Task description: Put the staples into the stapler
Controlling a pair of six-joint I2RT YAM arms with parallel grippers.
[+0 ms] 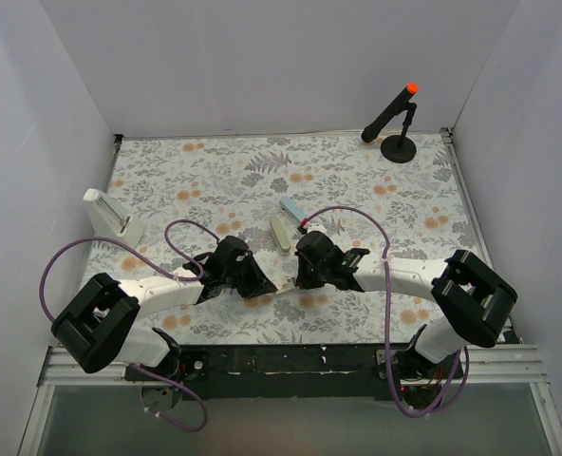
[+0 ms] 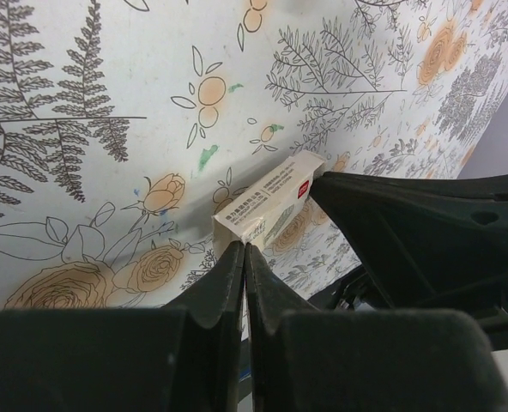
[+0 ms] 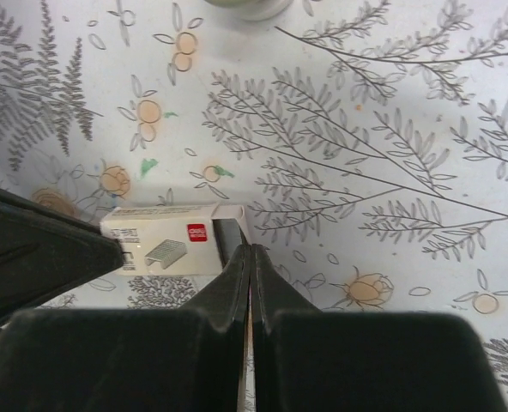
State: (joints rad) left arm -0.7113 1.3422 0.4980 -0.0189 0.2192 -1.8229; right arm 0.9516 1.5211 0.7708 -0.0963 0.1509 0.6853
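Nearest, toward 6 o'clock of the counter (image 1: 357, 180), the two end effectors meet tip to tip around the staples box (image 3: 164, 240). The box is tilted: a small beige-white carton with a red logo, a printed staple picture and small lettering. Its dark tray end (image 3: 228, 239) shows at the 3 o'clock end.

The left end effector (image 2: 245, 251) is narrowed to a slit at one end of the box. The right end effector (image 3: 250, 251) is equally narrow at the tray end. Whether either pinches anything cannot be told.

Beyond lie a beige bar (image 1: 281, 233) and a light-blue bar (image 1: 292, 207). A white stapler (image 1: 105, 214) stands at 9 o'clock. A black stand (image 1: 395, 119) stands at 1 o'clock.
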